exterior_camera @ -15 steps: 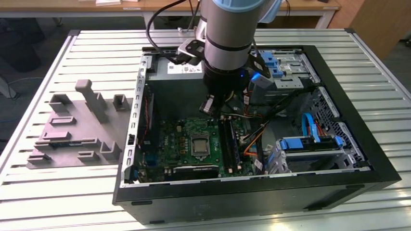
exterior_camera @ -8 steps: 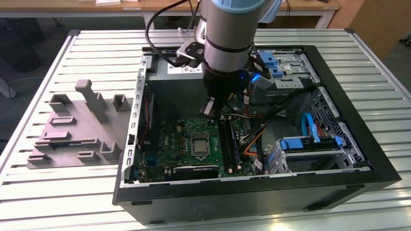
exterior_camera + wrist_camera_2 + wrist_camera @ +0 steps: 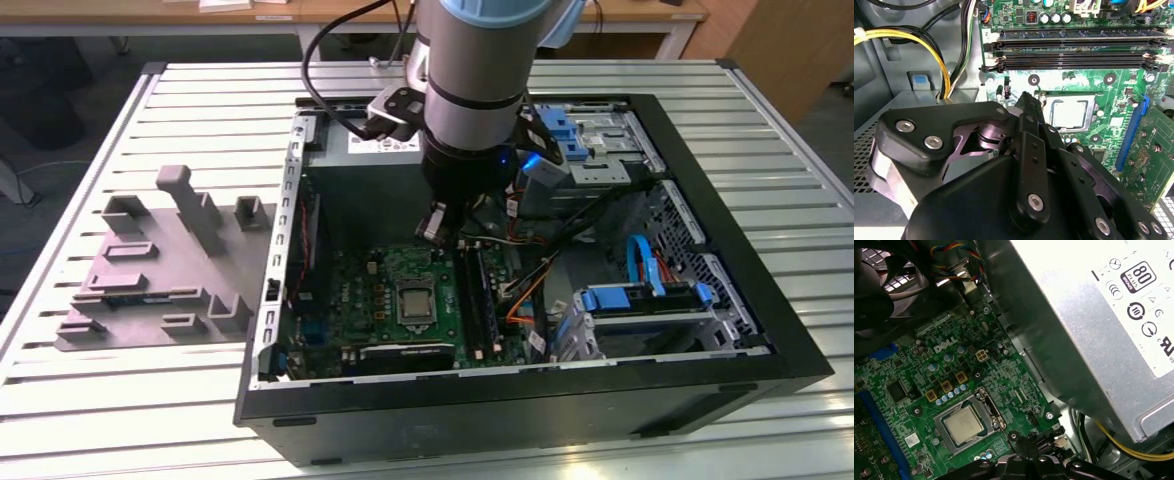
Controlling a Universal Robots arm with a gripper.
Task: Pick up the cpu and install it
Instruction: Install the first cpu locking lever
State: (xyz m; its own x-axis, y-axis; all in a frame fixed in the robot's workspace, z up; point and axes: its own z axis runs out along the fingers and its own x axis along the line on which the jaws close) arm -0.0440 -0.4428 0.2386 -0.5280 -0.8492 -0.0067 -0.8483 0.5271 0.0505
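Item: computer case (image 3: 747,330), lying on its side on the slatted tabletop (image 3: 80,400), open side up so the green board (image 3: 360,290) inside can be reached from above.

Item: cpu (image 3: 963,424), pale metal square, seated flat in the silver-framed socket (image 3: 985,401) on the board; it appears already in place, so the install seems done or nearly so.

Item: tool (image 3: 1026,102), black, on the grey arm (image 3: 474,90) reaching down into the case. Its tips meet at a narrow point with no gap visible and nothing between them; judged closed and empty.

Relation: the tool hangs above the board, near the cpu and to one side of the socket, not touching it.

Item: grey moulded tray (image 3: 160,270), on the tabletop at the exterior view's left, well apart from the tool.
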